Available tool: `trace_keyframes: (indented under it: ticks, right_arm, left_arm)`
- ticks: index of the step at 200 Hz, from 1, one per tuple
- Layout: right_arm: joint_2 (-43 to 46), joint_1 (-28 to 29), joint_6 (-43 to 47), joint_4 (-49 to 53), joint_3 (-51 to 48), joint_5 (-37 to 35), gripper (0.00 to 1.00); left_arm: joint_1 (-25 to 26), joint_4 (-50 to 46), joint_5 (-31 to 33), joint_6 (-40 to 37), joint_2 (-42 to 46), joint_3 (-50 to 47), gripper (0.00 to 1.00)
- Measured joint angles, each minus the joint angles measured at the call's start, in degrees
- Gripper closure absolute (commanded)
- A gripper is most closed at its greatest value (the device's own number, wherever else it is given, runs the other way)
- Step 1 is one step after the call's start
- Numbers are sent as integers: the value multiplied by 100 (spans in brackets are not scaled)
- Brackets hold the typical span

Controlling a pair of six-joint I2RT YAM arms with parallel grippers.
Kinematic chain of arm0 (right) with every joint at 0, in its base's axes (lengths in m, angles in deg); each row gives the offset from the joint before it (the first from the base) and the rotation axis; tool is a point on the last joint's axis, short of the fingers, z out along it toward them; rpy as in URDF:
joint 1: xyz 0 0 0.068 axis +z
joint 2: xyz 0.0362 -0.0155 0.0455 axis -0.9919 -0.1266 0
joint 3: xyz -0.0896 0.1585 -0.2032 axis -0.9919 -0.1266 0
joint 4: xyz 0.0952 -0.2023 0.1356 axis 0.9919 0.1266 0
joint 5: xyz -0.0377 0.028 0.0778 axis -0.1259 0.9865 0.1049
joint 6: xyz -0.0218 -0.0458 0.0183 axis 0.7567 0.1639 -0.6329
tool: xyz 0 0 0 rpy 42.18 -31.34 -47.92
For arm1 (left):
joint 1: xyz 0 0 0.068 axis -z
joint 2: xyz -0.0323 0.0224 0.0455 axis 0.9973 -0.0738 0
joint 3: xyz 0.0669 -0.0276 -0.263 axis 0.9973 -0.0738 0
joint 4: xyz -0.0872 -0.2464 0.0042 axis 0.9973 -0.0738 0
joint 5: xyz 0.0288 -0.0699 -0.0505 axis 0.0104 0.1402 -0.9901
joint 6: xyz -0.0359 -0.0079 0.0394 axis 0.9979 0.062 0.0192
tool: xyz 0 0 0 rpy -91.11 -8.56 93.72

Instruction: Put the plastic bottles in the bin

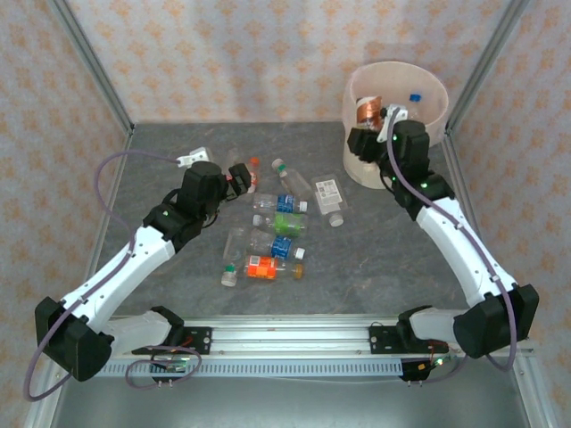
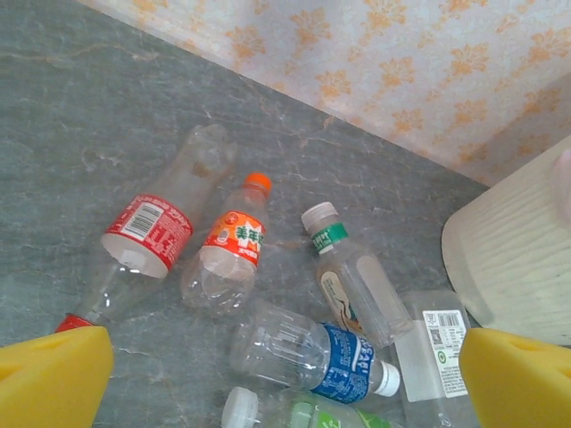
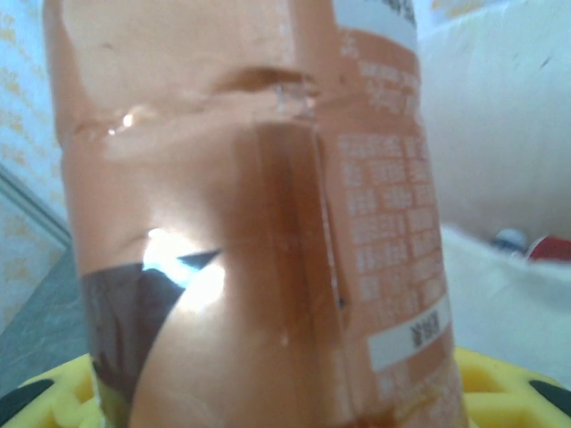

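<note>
Right now your right gripper (image 1: 375, 123) is clamped on a copper-labelled bottle (image 3: 250, 214), held over the near-left part of the bin (image 1: 419, 82); opening there should, I judge, drop it inside. Your left gripper (image 1: 243, 176) hangs spread wide over the loose bottles (image 1: 277, 227) mid-table, with the cap of the red-labelled bottle (image 2: 143, 236) just beside one yellow pad (image 2: 53, 374).

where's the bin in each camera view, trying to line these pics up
top external: the bin stands at the far right of the grey table.
left wrist: its ribbed cream outer wall is at the right edge.
right wrist: its cream inner wall is at upper right, behind the copper-labelled bottle.
shared landmark: the orange-patterned wall behind the bin, faint at the right wrist's left edge.
</note>
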Motion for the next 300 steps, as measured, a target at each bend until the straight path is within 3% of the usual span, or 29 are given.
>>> trace_keyframes:
  ticks: [121,183,273,300]
  right_arm:
    - [-2970,-800,719,1261,4616,-540,53]
    - [-5123,-809,1123,2538,7976,-1502,52]
    - [-5812,-1196,1453,3178,7991,-2334,41]
    - [-5814,-1279,1475,3176,7886,-2339,26]
  left_arm:
    - [0,216,240,-664,828,-796,0]
    - [0,-66,264,-809,935,-796,0]
    - [0,-251,468,-809,1073,-866,0]
    - [0,-271,533,-793,925,-866,0]
